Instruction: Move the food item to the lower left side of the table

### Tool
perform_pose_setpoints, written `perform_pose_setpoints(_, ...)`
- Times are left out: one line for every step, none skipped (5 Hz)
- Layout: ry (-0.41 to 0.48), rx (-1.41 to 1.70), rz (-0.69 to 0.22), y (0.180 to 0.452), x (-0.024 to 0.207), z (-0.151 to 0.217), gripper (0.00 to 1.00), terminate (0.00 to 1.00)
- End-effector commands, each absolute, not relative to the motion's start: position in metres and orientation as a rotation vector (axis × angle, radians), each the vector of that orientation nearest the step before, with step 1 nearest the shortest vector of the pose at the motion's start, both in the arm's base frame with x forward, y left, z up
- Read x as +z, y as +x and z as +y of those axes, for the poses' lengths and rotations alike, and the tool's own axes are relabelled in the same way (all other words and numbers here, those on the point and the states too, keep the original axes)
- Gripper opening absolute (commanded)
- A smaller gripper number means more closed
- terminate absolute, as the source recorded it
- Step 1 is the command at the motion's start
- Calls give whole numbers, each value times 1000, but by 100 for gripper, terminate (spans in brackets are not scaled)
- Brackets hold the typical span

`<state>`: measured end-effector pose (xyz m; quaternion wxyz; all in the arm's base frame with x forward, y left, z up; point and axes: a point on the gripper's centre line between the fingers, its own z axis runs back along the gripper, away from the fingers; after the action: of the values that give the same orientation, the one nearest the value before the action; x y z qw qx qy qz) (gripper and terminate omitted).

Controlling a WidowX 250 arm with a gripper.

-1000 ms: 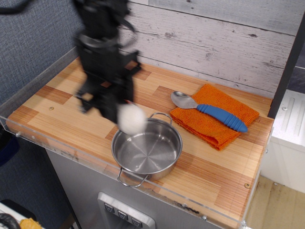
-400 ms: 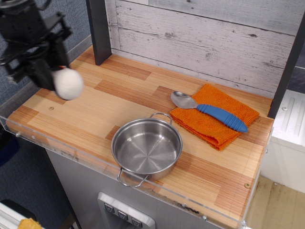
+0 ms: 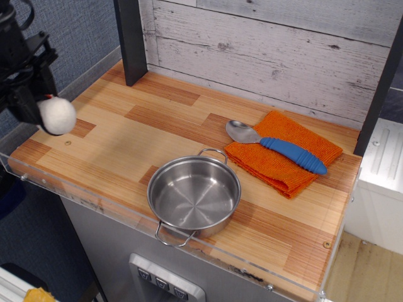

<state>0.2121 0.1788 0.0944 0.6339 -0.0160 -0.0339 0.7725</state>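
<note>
The food item [image 3: 57, 116] is a small white fuzzy ball with a tiny red spot on its upper left. It hangs in the air over the left edge of the wooden table [image 3: 119, 148]. My gripper [image 3: 43, 108] is black, at the far left of the view, and is shut on the ball from the upper left. Most of the arm is cut off by the frame's left edge. The ball's black band shows along its lower left edge.
A steel pot [image 3: 194, 195] with two handles stands at the front middle. An orange cloth [image 3: 283, 154] lies at the right with a blue-handled spoon [image 3: 277, 148] on it. A dark post [image 3: 131, 38] stands at the back left. A clear acrylic rim [image 3: 75, 192] lines the front edge.
My gripper has carried the ball from above the pot's left rim far to the left, and now holds it at the table's left edge, at about the same height as before.
</note>
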Motion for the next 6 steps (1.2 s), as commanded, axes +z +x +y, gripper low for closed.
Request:
perform_pose_setpoints(5,1845,-129,203,87,212,0,0)
perform_pose_setpoints(11,1881,-107,202,75,225,0,0)
perform_pose_setpoints(20,1902,-106,202,66,233,0,0)
perform_pose_setpoints(20,1915,-87,207,53,240,0,0)
perform_pose_setpoints(16,1919,-79,211,45,239,0,0)
perform_pose_setpoints(34,1969,-45,210,40,232,100,0)
